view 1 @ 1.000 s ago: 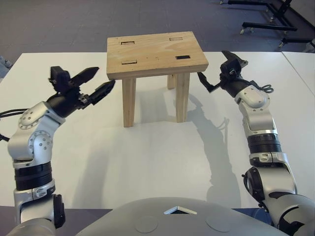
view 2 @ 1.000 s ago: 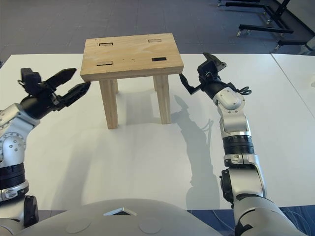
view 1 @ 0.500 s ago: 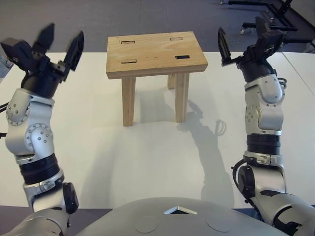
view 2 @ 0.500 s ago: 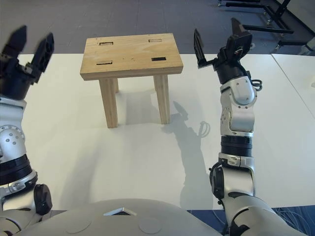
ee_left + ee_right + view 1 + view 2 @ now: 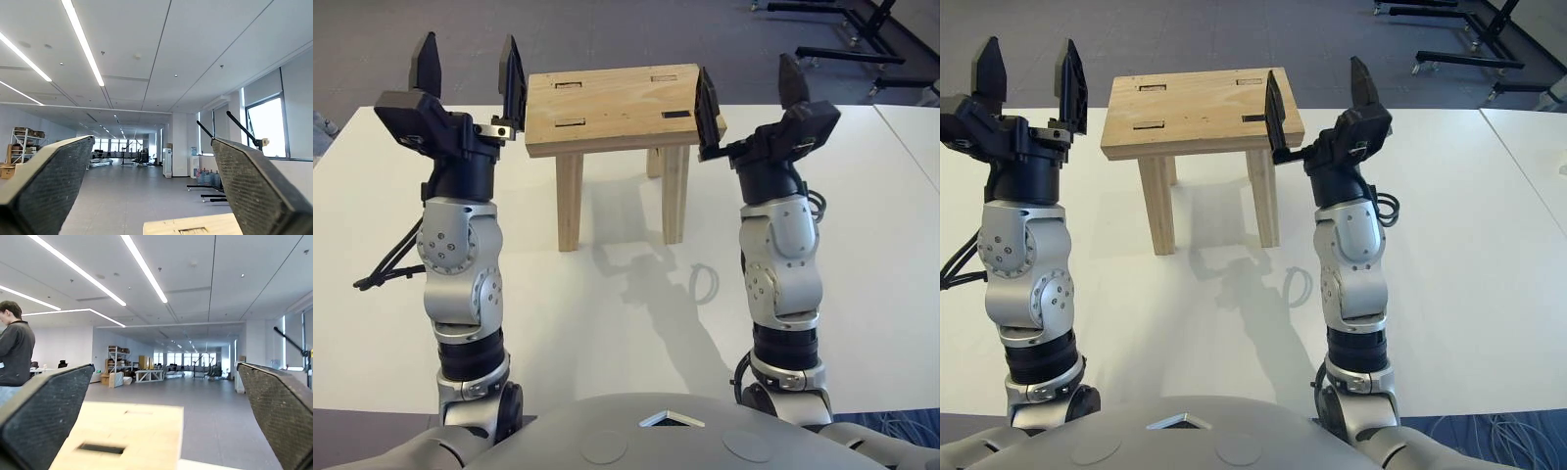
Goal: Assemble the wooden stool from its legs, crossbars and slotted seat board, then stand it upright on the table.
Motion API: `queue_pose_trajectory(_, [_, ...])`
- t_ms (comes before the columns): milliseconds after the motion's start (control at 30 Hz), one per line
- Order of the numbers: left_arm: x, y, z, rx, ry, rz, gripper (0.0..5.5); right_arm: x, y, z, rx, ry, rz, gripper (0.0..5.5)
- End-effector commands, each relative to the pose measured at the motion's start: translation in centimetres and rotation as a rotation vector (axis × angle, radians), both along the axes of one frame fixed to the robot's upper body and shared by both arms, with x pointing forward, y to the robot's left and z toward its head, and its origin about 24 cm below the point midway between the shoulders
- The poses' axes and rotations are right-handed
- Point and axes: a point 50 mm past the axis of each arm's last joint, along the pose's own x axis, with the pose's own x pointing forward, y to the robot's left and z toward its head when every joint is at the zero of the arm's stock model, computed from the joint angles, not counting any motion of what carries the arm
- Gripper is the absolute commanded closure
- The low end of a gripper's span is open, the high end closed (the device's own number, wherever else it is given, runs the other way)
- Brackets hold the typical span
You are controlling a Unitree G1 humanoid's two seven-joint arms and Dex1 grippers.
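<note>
**Desk:** Where is the stool from where you sit?

**Operator:** The stool (image 5: 625, 103) stands upright at the far centre of the tabletop (image 5: 607, 323), on its legs (image 5: 570, 201). The long axis of the seat board (image 5: 607, 88) runs left to right. I judge it assembled and standing, so the task looks finished or close to it.

**Desk:** And the tools?

**Operator:** Both are raised on upright forearms near of the stool, fingers pointing up. My left tool (image 5: 468, 49) is spread wide with nothing in it. Its inner finger sits just beside the left end of the seat. My right tool (image 5: 747, 69) is also spread and empty. Its inner finger overlaps the seat's right end from the head camera. Whether it touches or only stands in front, I cannot tell.

**Desk:** Which arm is nearer?

**Operator:** About even. The stool lies between them and a little farther off.

**Desk:** Is anything holding anything?

**Operator:** Only the slots in the seat board. The near-right slot (image 5: 677, 115) looks dark and the other three look pale. Whether tenons sit flush in them, I cannot tell. The same goes for crossbars under the seat.

**Desk:** What about the next move?

**Operator:** If one is left, I would pull both arms straight back toward me. I would keep the inner fingers off the seat ends, since a nudge there could shift or tip the stool.
</note>
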Motion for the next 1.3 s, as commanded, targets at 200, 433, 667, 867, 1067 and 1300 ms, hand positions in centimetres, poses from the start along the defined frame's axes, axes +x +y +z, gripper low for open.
queue_pose_trajectory(200, [1.6,1.0,-4.8,0.025,0.142,0.092,1.13,1.6,1.1,-2.0,-0.045,0.018,-0.005,0.13])
queue_pose_trajectory(433, [3.6,1.1,-4.7,0.088,0.099,0.115,1.13,1.7,1.8,-1.9,-0.057,-0.007,0.023,0.13])
queue_pose_trajectory(667, [3.5,0.3,-3.6,0.094,0.039,0.075,1.13,1.9,1.6,-0.5,-0.088,-0.076,-0.008,0.13])
queue_pose_trajectory(867, [3.2,-0.2,-2.6,0.113,0.011,0.061,1.13,2.7,0.6,0.8,-0.003,-0.078,-0.110,0.13])
queue_pose_trajectory(1067, [3.0,-0.7,-2.5,0.146,0.003,0.085,1.13,2.6,0.4,0.4,-0.003,-0.054,-0.125,0.13])
queue_pose_trajectory(1300, [2.9,-1.4,-2.5,0.169,-0.003,0.084,1.13,2.8,0.1,0.2,-0.028,-0.047,-0.134,0.13])
